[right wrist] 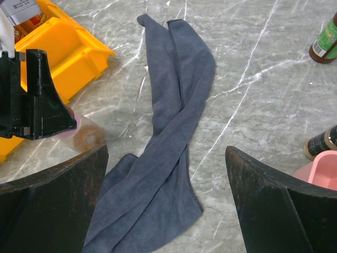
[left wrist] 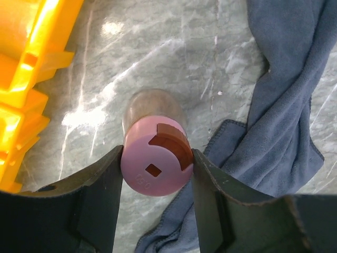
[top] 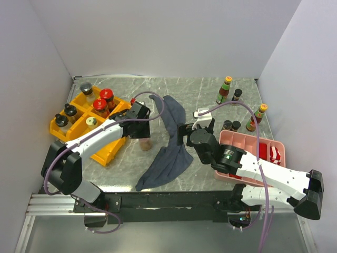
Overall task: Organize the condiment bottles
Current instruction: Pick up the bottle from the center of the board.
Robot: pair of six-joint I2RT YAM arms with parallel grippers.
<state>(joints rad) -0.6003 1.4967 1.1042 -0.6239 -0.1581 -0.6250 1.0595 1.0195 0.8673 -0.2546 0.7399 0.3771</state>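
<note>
Pink-capped shaker pinched at cap by left gripper, centre-left of top view, between yellow bin and grey-blue cloth. Right gripper held spread wide above cloth, frame centre.

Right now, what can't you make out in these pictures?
Shaker contents: left wrist shows mainly its cap; in top view the left gripper covers most of it.
Pink tray contents: the right arm overlaps it in top view.
Green bottle label: cut off by the right wrist edge; too small from above.
</note>
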